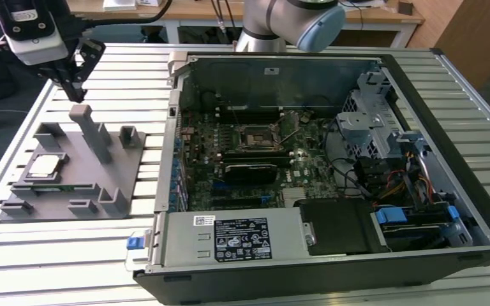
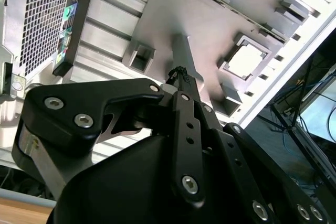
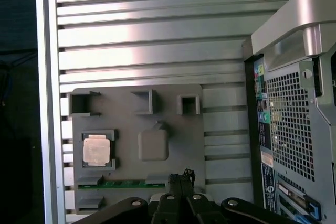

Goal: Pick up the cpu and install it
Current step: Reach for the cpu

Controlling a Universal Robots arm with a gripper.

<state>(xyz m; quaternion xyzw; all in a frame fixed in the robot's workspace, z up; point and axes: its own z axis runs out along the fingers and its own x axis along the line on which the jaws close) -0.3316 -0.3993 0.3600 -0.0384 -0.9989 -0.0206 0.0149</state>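
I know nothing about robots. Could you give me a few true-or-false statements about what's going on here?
1. The cpu lies in the grey fixture. True.
2. The gripper holds the cpu. False: it hangs empty above the fixture.
3. The computer case is open, with its motherboard showing. True.
4. The fixture stands inside the case. False: it sits on the slatted table beside the case.

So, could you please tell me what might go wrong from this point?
The gripper hangs right by the tall post of the grey fixture, apart from the cpu; moving across low might clip the post. The cpu lies sunk into the fixture, so an off-centre grasp could catch the surrounding wall or tilt the chip.
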